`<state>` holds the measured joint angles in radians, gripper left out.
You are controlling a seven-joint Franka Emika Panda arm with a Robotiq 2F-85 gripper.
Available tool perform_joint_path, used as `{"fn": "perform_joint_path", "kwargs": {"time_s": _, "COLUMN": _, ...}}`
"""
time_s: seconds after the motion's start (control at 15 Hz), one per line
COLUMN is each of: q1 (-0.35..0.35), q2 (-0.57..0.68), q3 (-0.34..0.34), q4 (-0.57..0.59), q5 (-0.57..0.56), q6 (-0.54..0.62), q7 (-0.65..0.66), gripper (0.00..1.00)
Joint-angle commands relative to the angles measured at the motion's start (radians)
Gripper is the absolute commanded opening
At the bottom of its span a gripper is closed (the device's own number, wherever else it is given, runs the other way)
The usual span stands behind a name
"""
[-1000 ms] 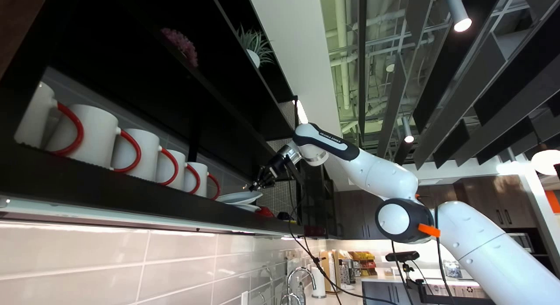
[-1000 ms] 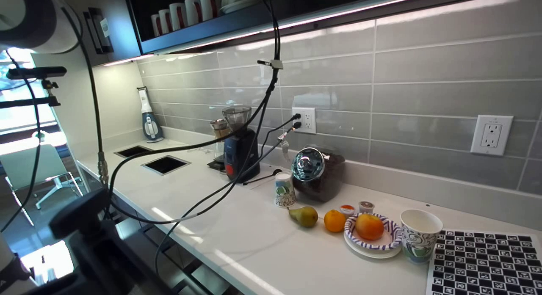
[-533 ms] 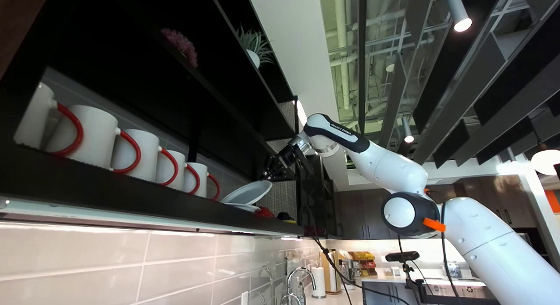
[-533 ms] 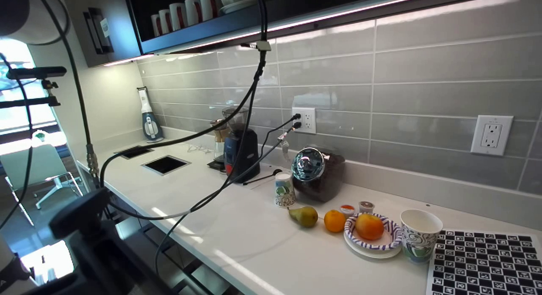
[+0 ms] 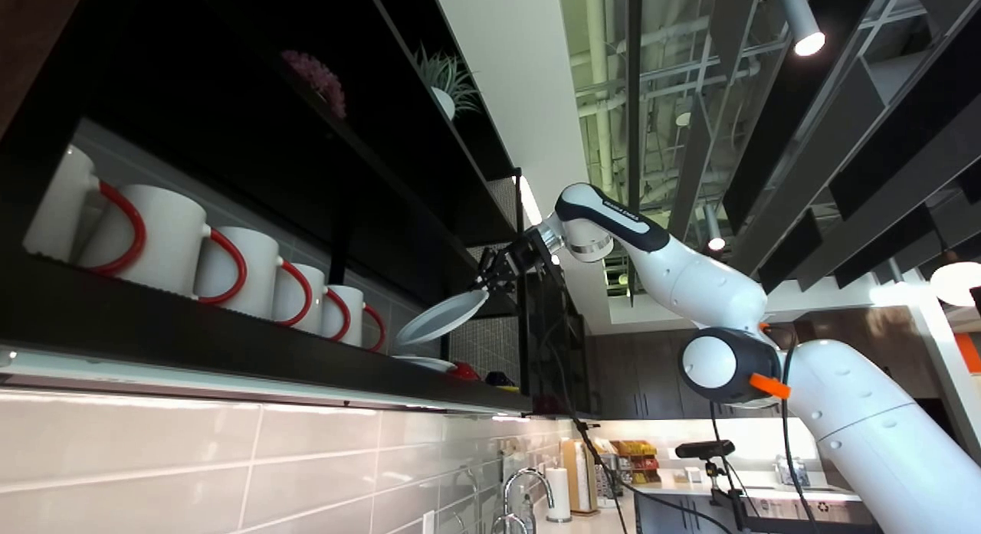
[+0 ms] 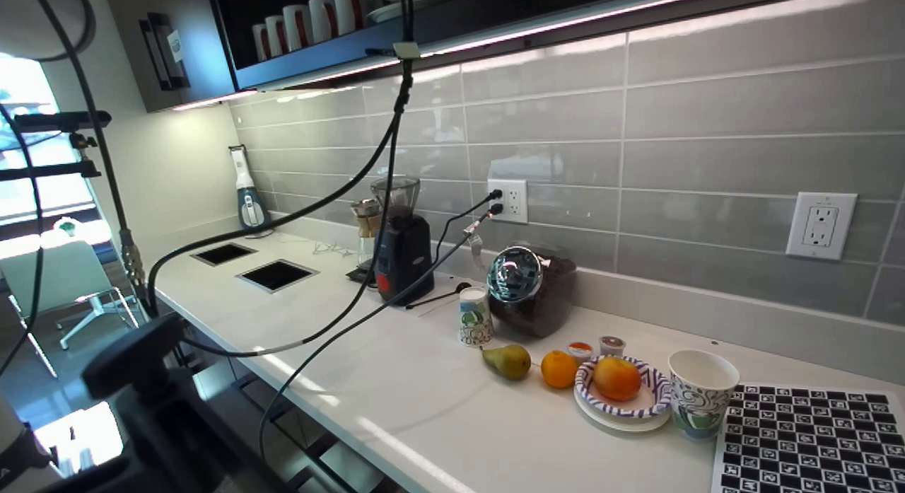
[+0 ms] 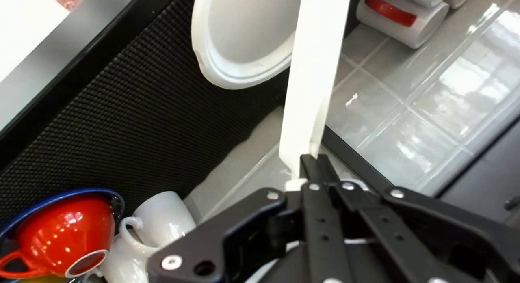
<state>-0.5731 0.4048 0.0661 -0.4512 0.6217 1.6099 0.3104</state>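
Pinching white plate (image 5: 442, 318) by rim; gripper (image 7: 315, 158) has one edge only, likely why it slopes down from jaws.

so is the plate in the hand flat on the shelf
No, the plate is tilted, its rim gripped by the hand above the shelf.

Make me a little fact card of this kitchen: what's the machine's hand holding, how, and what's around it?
Gripper: shut on the rim of a pale dish
Pose: dish tilted, above the shelf
On the shelf: white dish, red-handled white mugs, red cup
On the counter: pear, orange, patterned cups
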Motion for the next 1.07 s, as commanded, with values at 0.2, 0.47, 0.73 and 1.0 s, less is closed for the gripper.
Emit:
{"fn": "perform_joint_path", "kwargs": {"time_s": 0.2, "q1": -0.081, "q2": -0.081, "q3": -0.001, "q4": -0.036, "q5": 0.118, "q6": -0.072, "q7": 0.143, "gripper": 0.0}}
{"fn": "perform_joint_path", "kwargs": {"time_s": 0.47, "q1": -0.154, "q2": -0.105, "q3": -0.007, "q4": -0.037, "q5": 0.204, "q6": -0.208, "q7": 0.161, "gripper": 0.0}}
{"fn": "perform_joint_path", "kwargs": {"time_s": 0.73, "q1": -0.244, "q2": -0.102, "q3": -0.022, "q4": -0.035, "q5": 0.289, "q6": -0.33, "q7": 0.117, "gripper": 0.0}}
{"fn": "perform_joint_path", "kwargs": {"time_s": 1.0, "q1": -0.295, "q2": -0.045, "q3": -0.029, "q4": 0.01, "q5": 0.328, "q6": -0.425, "q7": 0.055, "gripper": 0.0}}
